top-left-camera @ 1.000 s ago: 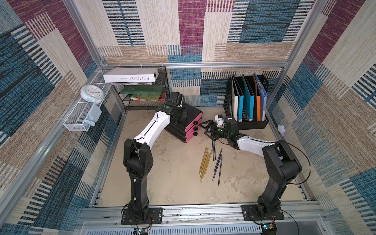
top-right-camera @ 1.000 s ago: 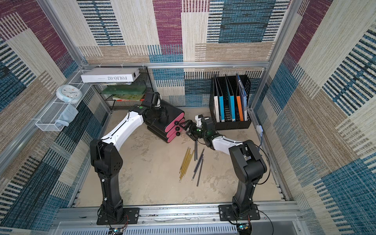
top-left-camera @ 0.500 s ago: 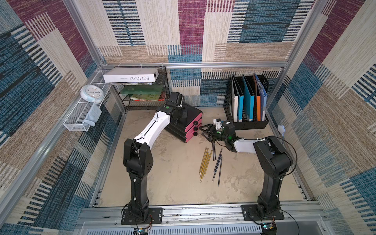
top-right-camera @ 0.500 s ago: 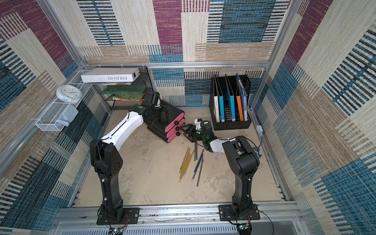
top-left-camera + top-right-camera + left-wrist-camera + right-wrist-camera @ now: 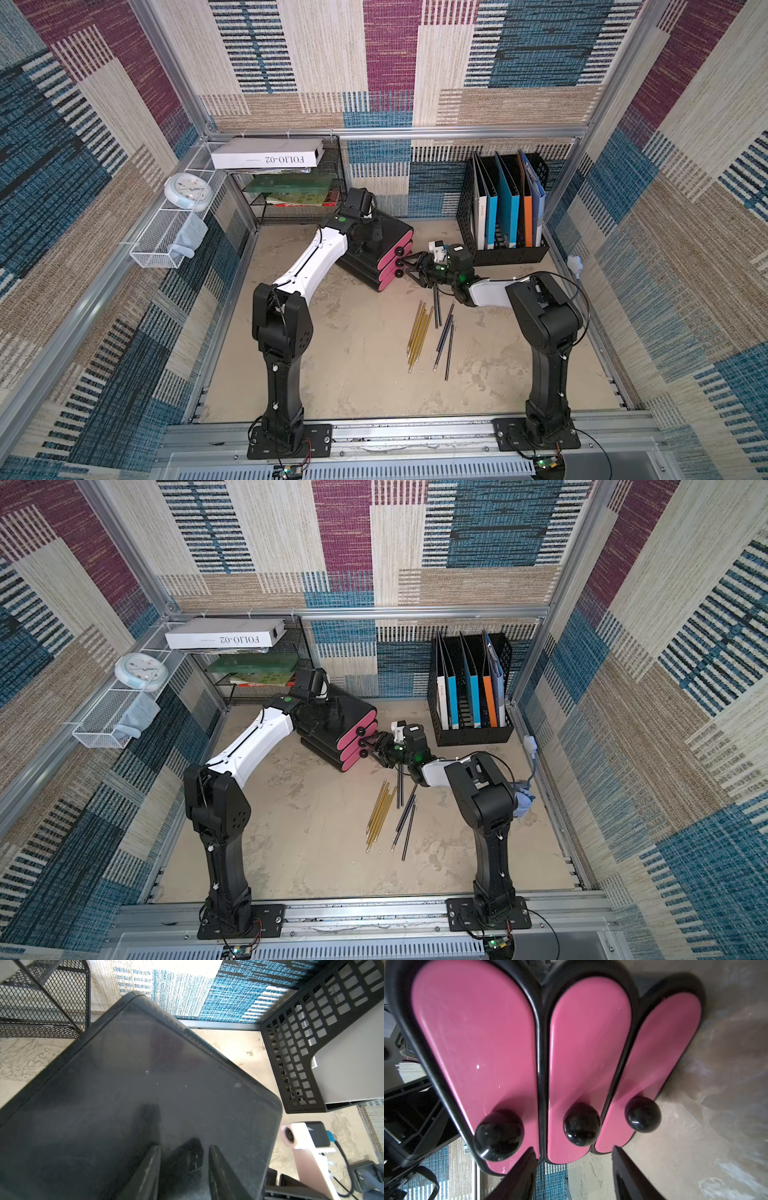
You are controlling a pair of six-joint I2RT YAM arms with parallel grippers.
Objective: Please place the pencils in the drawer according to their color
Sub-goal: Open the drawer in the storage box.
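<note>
Pencils (image 5: 419, 332): loose on the counter (image 5: 332, 374), behind the right claw toward its arm's base. A yellow-gold bundle lies side by side, with dark ones fanned just beside it. None is in a drawer and none is held.

Right claw (image 5: 573, 1148): spread, pinching nothing. The middle knob (image 5: 581, 1124) sits just ahead of the fingertips (image 5: 525, 1165), centred between them; contact cannot be told. The neighbouring knobs lie outside either finger.
- Step in hand, as judged: opening the middle drawer.
- Advance until the knob is fully between the fingers and close behind its widest part.
- Draw straight back along the drawer's line. A slanted pull could jam it or drag the unit.

Right arm: stretched low, forearm nearly level over the counter, wrist aimed at the pink fronts.

Drawer unit (image 5: 390, 228): black shell with three pink drawers, all shut, directly ahead of the right claw.

Left claw (image 5: 184, 1147): spread and empty, tips seemingly resting on the unit's top. Downward pressure here should keep the unit from sliding during the pull.

Left arm: long link slanting up and forward, wrist bent down over the unit.

File rack (image 5: 503, 216): beyond the right claw and off to its side; not involved.
</note>
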